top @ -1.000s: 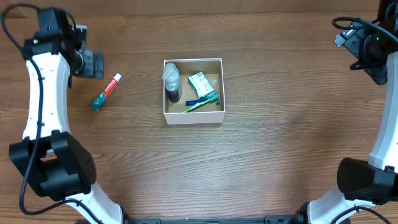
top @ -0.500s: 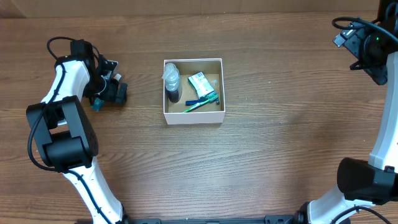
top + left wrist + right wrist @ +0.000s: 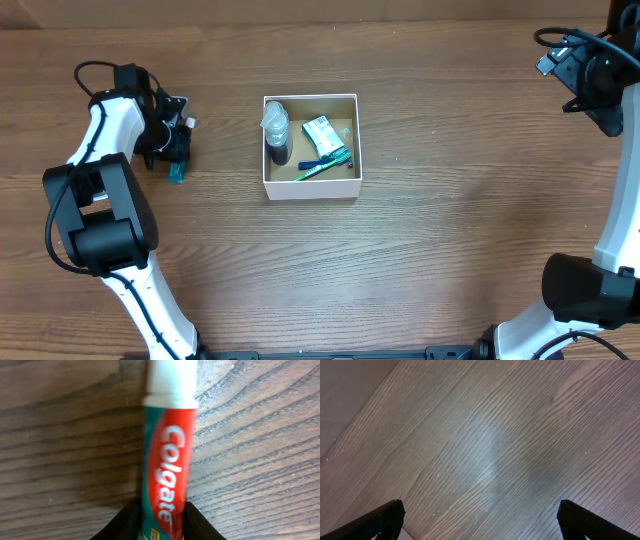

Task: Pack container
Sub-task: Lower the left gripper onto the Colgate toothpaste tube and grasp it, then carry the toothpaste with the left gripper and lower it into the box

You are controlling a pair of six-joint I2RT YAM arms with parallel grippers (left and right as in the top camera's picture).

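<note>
The container (image 3: 310, 187), a white-walled square box with a brown bottom, sits mid-table and holds a small bottle (image 3: 275, 130), a green packet (image 3: 320, 133) and a toothbrush (image 3: 325, 163). To its left a red-and-green toothpaste tube (image 3: 177, 174) with a white cap lies on the wood. My left gripper (image 3: 172, 148) is shut on it. In the left wrist view the black jaws press both sides of the tube (image 3: 167, 455) near its lower end, at my left gripper (image 3: 161, 516). My right gripper (image 3: 585, 82) hangs open far right, nothing between its fingers (image 3: 387, 516).
The wooden table (image 3: 430, 260) stretches between the box and the right arm. The left arm's white links (image 3: 95, 150) curve along the left edge. A pale strip beyond the table edge shows at the upper left of the right wrist view.
My left arm swung in over the toothpaste tube and its jaws closed on it. The tube turned from slanted to nearly straight. The right arm has not moved.
</note>
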